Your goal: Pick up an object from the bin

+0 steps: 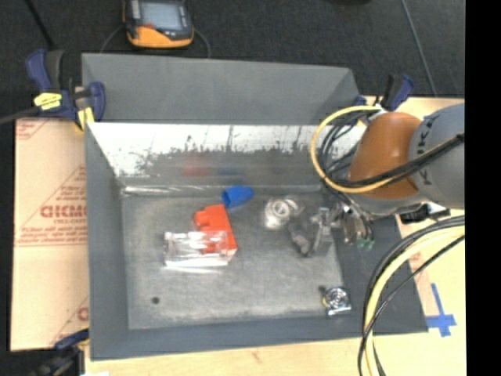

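- Our claw (307, 237) is down inside the bin (235, 292); we cannot tell whether it is spread or pressed together.
- A shiny, rounded silver metal piece (280, 211) lies just beside it, to the view's left.

From my screen the grey bin (235, 296) is lit softly and evenly from above, its floor mid-bright with only faint shadows beside the things on it. Its sloping back wall (196, 143) carries a pale white sheen, and I get small glints off the clear plastic packet (192, 251), the silvery round piece (280, 212) and the little metal part (337, 300). The dark floor (250, 22) around it reads dim.
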You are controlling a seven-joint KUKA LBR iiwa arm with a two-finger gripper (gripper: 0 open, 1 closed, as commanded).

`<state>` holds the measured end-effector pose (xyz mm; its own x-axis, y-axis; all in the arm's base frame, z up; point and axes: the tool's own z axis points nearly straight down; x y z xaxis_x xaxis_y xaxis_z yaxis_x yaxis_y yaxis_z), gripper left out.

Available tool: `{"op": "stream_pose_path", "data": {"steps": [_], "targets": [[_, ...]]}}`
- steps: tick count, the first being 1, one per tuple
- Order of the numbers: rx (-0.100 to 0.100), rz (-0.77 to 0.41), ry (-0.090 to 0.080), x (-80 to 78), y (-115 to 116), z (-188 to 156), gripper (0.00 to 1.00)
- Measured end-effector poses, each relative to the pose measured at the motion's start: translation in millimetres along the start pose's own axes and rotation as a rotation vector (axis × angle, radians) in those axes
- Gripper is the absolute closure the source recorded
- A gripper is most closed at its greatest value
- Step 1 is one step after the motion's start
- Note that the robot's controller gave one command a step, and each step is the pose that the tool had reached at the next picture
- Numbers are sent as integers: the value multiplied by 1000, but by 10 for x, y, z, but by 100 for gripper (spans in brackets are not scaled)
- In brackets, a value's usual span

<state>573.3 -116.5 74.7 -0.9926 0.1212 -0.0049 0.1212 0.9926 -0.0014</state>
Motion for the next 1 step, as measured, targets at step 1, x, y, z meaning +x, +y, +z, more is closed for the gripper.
{"op": "stream_pose_path", "data": {"steps": [1], "targets": [[1,-24,-8,85,81,-1260,100]]}}
